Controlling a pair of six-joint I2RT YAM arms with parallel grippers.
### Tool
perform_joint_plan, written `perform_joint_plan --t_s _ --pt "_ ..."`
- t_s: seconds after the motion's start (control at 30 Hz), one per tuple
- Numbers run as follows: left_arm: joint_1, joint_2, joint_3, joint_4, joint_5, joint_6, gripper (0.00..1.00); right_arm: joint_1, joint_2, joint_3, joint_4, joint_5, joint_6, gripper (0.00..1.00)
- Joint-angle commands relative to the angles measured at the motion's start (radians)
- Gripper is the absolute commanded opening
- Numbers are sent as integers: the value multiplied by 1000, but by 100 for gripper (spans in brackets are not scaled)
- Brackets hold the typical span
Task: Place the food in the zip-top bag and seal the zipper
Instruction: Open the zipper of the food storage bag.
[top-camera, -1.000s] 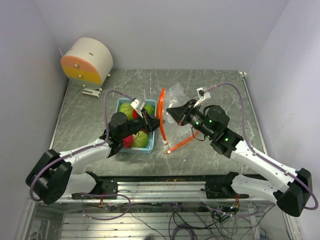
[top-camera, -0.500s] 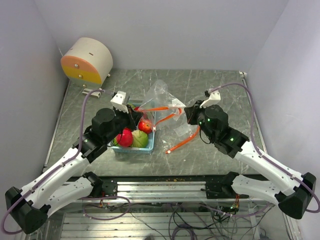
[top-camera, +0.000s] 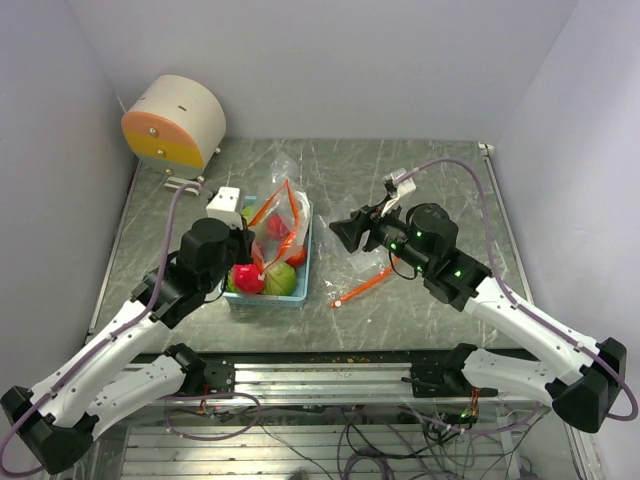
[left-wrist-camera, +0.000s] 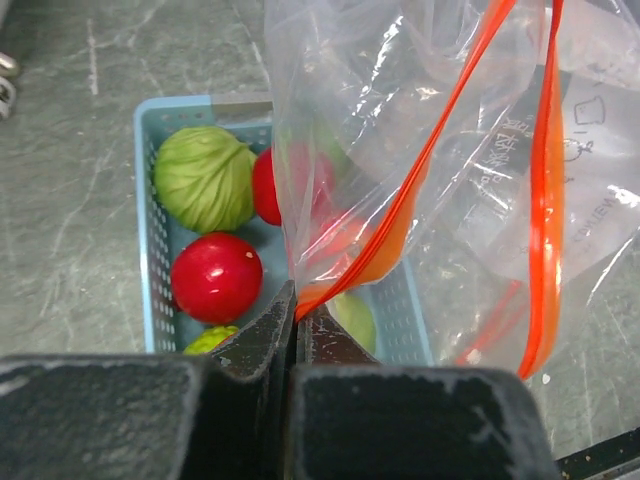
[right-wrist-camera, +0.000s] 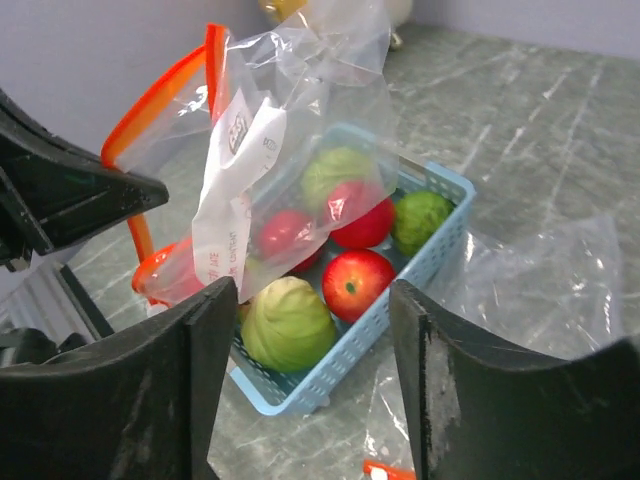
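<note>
The clear zip-top bag (top-camera: 280, 212) with an orange zipper hangs over the light blue tray (top-camera: 306, 268). My left gripper (top-camera: 253, 253) is shut on its zipper edge (left-wrist-camera: 330, 280), the jaws pressed tight together. The food lies in the tray: a red apple (left-wrist-camera: 217, 277), a green cabbage (left-wrist-camera: 203, 178) and a further red ball (right-wrist-camera: 355, 283) beside a cabbage (right-wrist-camera: 287, 325). Some pieces show through the bag's film (right-wrist-camera: 290, 130); whether any are inside it I cannot tell. My right gripper (top-camera: 340, 232) stands open just right of the tray, holding nothing, its fingers (right-wrist-camera: 160, 390) wide apart.
A second clear bag with an orange strip (top-camera: 365, 285) lies flat on the table right of the tray, under my right arm. A round cream and orange drum (top-camera: 175, 120) stands at the back left. Walls close in on three sides.
My right gripper has let go of the bag's edge and opened. The bag, stretched between both grippers before, now hangs narrow from my left gripper over the tray.
</note>
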Motion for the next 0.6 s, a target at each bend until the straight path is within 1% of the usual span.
perform_joint_plan --t_s 0.0,0.17,0.3,0.4,0.57 --pt "4 -40 100 -92 -126 16 7 -2 26 3 61 -105 -16 63" --pt "5 -89 197 -223 -326 10 7 0 52 -30 84 -112 10 65" --pt "4 -108 237 -316 -435 -5 7 8 127 -16 82 -146 10 65" --pt "3 -100 235 -367 -492 -31 7 49 196 3 90 -147 3 65" --pt "4 -64 210 -417 -540 -68 7 129 296 45 118 -119 -7 69"
